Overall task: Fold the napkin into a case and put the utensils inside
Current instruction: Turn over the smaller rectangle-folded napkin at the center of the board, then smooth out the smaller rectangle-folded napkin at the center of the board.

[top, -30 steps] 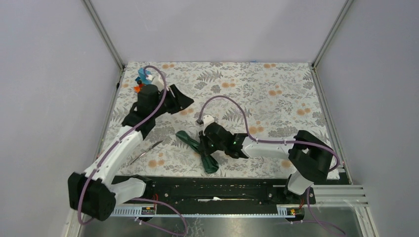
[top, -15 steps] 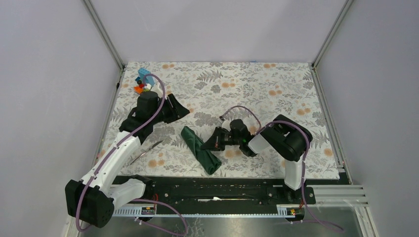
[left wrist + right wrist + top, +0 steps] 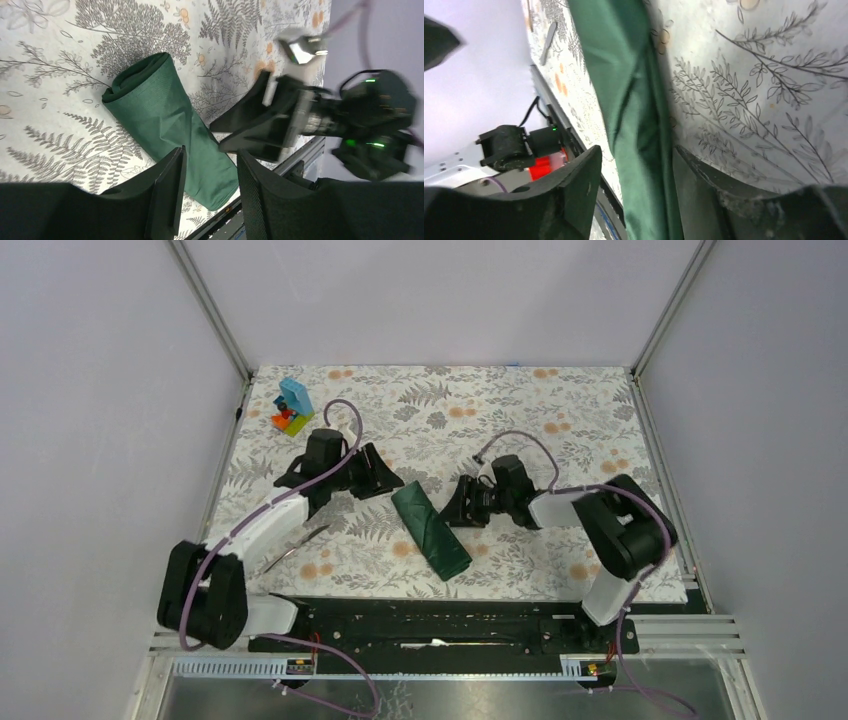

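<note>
The dark green napkin [image 3: 431,532] lies folded as a narrow oblong case on the patterned covering, running from the middle toward the near edge. My left gripper [image 3: 393,483] hovers open just left of its far end, and the left wrist view shows the cloth [image 3: 165,120] beyond the empty jaws [image 3: 210,167]. My right gripper [image 3: 450,514] stands open at the case's right edge. In the right wrist view the cloth [image 3: 634,95] lies past the spread fingers [image 3: 634,167]. One slim utensil [image 3: 297,545] lies at the left near the left forearm, also seen as a sliver [image 3: 547,36].
A colourful toy block stack [image 3: 292,408] stands at the far left corner. The black rail [image 3: 430,625] with both arm bases runs along the near edge. The right gripper [image 3: 260,125] shows close by in the left wrist view.
The right gripper has opened, let go of the napkin and drawn back to the right. The napkin now lies flatter and further right. The left gripper has come down near its far end.
</note>
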Robot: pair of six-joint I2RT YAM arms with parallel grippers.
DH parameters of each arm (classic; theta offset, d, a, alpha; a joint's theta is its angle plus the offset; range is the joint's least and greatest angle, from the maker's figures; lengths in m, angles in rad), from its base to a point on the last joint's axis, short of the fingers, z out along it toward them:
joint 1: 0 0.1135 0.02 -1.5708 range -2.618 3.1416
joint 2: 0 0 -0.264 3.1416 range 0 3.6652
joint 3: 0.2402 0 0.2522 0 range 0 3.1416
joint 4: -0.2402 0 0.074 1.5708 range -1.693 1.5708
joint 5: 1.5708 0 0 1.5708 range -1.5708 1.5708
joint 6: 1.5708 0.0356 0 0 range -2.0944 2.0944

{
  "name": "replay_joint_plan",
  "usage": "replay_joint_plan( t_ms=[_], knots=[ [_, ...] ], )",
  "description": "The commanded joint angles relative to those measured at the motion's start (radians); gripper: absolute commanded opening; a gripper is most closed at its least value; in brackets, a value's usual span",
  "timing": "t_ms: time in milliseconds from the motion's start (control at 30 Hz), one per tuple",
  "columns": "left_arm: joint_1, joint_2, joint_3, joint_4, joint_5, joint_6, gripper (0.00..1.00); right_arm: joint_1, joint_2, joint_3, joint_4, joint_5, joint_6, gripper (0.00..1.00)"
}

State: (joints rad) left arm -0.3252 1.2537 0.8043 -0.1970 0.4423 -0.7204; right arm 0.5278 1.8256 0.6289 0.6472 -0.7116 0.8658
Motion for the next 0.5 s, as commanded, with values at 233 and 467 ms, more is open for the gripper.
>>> replay_joint_plan(
  t_ms=[233, 467],
  knots=[
    [-0.045, 0.3, -0.032, 0.461, 0.143, -0.127, 0.3, 0.131, -0.349, 0.185, -0.705, 0.054, -0.385, 0.6],
    [-0.044, 0.506, 0.018, 0.482, 0.046, -0.083, 0.16, 0.182, -0.297, -0.027, -0.364, -0.029, -0.214, 0.5]
  ],
)
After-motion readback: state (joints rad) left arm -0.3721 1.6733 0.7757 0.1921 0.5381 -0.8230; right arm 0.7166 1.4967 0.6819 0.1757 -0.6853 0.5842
